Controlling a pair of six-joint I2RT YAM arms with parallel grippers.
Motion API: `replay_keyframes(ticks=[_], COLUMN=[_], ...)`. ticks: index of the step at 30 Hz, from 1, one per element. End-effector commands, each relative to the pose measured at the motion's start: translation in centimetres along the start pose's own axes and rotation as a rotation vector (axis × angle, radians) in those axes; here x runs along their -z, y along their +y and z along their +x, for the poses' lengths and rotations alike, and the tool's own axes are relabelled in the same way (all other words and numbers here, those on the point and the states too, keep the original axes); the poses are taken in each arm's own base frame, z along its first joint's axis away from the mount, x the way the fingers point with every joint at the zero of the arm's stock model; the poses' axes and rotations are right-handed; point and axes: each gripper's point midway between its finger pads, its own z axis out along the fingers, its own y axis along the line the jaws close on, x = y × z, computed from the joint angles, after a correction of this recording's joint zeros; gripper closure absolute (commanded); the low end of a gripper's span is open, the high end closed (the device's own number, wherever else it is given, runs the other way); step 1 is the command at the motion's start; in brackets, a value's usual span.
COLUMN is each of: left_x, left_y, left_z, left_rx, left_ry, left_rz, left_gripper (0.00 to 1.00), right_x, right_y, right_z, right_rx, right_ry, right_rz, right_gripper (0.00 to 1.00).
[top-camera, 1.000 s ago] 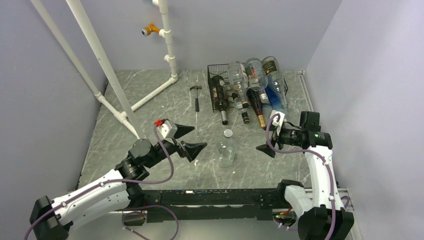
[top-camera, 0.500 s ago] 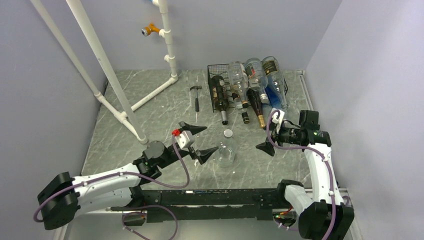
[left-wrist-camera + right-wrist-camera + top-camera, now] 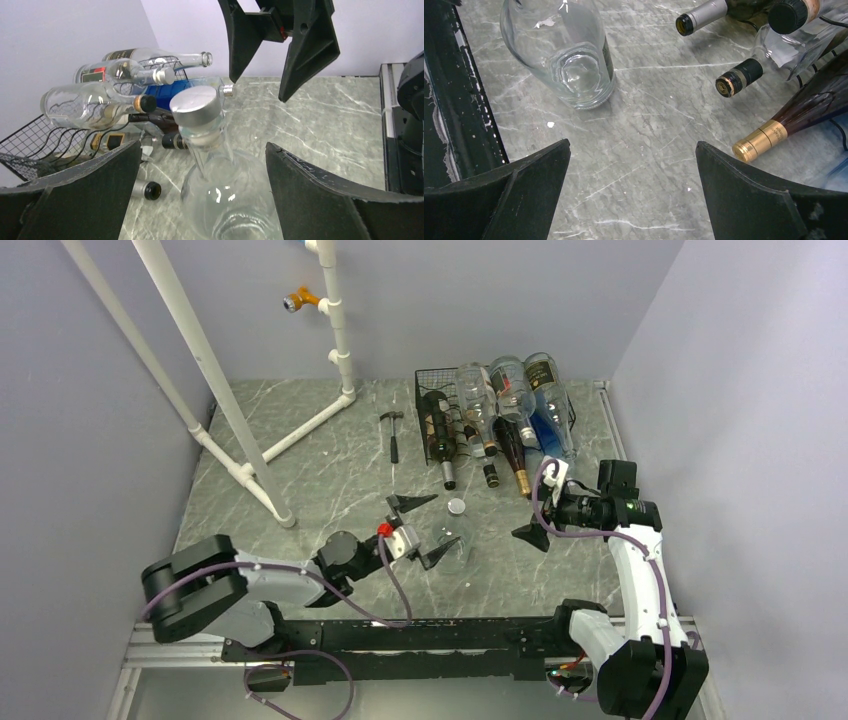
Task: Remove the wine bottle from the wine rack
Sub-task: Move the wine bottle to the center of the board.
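**The left pincer (image 3: 202, 150) nears the bottle (image 3: 220, 195)**

Well above the table (image 3: 330, 470), the left pincer is spread wide, probably to clear the neck of the clear bottle standing upright just ahead of its fingertips (contact I cannot confirm). The right pincer (image 3: 632, 145), equally wide, holds nothing. The bottle stands well apart from the rack (image 3: 427, 382), where other bottles (image 3: 437, 432) lie cradled, necks toward the arms.

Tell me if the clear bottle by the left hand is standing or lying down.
Standing. In the left wrist view the clear bottle rises straight up from the table, with its silver cap on top.
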Motion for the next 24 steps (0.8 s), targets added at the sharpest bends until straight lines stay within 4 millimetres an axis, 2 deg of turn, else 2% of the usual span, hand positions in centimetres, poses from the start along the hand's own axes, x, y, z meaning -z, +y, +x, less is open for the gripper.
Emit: replay_keyframes(ticks=[1,5,11,17,24], left_x=[-2.4,-2.9,-4.0,-4.5,-4.9], left_y=[1.1,1.2,0.6,0.4,0.2], left_z=[-3.4,-3.0,-1.4,-0.9,-0.7], left_rx=[0.004,0.049,0.098,0.122,0.16], left_ry=[-0.158,-0.198,-0.178,-0.164,-0.178], left_rz=[-0.053,-0.079,-0.07,-0.065,-0.064], left_gripper=[0.02,0.02,0.12,0.24,0.32], right_x=[0.0,0.1,0.2,0.2,0.2], right_y=[-0.3,-0.1,0.2,0.3,0.3], right_z=[-0.2,-0.3,-0.3,-0.2,-0.1], right_rx=[0.038,0.05,0.073,0.08,0.087], right_ry=[-0.007,-0.012,-0.015,-0.016,-0.014], right_rz=[0.002,0.0,0.005,0.006,0.016], right_gripper=[0.0,0.0,0.0,0.0,0.0])
